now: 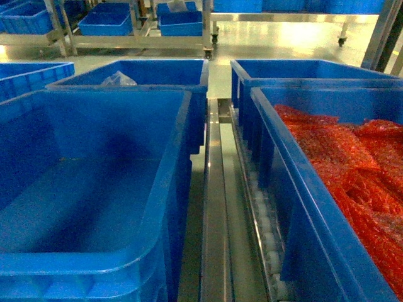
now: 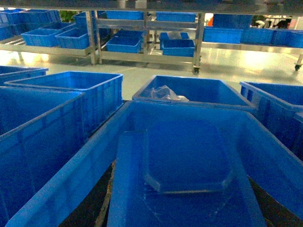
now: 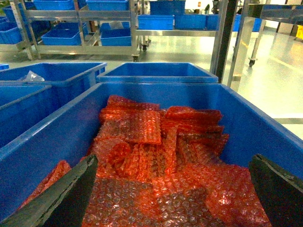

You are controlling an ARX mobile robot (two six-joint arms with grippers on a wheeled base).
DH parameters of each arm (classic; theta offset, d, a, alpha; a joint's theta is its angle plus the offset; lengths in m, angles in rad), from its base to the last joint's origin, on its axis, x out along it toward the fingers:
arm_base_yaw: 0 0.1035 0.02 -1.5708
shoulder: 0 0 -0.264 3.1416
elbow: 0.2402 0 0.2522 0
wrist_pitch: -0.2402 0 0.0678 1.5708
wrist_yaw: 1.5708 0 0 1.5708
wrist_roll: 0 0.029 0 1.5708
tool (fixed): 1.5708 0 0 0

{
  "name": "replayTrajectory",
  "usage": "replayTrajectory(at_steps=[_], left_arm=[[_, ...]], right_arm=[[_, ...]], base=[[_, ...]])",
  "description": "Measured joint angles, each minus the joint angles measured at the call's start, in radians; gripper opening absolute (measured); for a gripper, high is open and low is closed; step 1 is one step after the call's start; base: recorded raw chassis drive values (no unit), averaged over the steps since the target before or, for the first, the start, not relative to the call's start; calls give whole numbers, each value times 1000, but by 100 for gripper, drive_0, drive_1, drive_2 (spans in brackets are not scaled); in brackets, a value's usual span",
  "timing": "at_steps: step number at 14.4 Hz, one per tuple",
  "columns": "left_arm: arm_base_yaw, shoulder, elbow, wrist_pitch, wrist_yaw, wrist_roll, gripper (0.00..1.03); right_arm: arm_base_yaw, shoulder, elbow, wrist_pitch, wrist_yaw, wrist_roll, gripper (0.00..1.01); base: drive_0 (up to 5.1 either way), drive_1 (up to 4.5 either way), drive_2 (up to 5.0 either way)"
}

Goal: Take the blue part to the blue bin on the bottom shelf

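The blue bin [image 1: 94,182] was a plain, saturated blue on walls, rim and floor, unpatterned. Right of the blue bin, the steel rail [image 1: 214,207] was dull silver-grey, with a row of white rollers [image 1: 267,239] beside it. Further right of the blue bin, a second crate [image 1: 315,207] in the same blue held red packs [image 3: 156,161] with a bubbled, netted texture. The right gripper [image 3: 173,198] fingers [image 3: 66,194] were matt black.
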Motion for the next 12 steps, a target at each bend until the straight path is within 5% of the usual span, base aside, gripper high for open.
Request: replayTrajectory(at_steps=[1, 3, 6, 8, 10, 11, 12], left_arm=[[-11, 5, 20, -86, -24, -18, 43], [-36, 138, 51, -10, -6, -34, 43], [53, 582, 253, 280, 241, -66, 44], [76, 818, 316, 256, 391, -148, 71], [74, 804, 304, 270, 397, -169, 96], [76, 797, 306, 272, 394, -173, 98], [69, 820, 277, 407, 326, -142, 91]], right_arm=[[0, 0, 0, 0, 0, 0, 98], [0, 0, 0, 0, 0, 0, 98], [0, 0, 0, 0, 0, 0, 98], [0, 0, 0, 0, 0, 0, 98], [0, 0, 0, 0, 0, 0, 98], [0, 0, 0, 0, 0, 0, 98], [0, 0, 0, 0, 0, 0, 98]], base=[[0, 0, 0], [0, 0, 0], [0, 0, 0], [0, 0, 0], [0, 0, 0], [0, 0, 0], [0, 0, 0]])
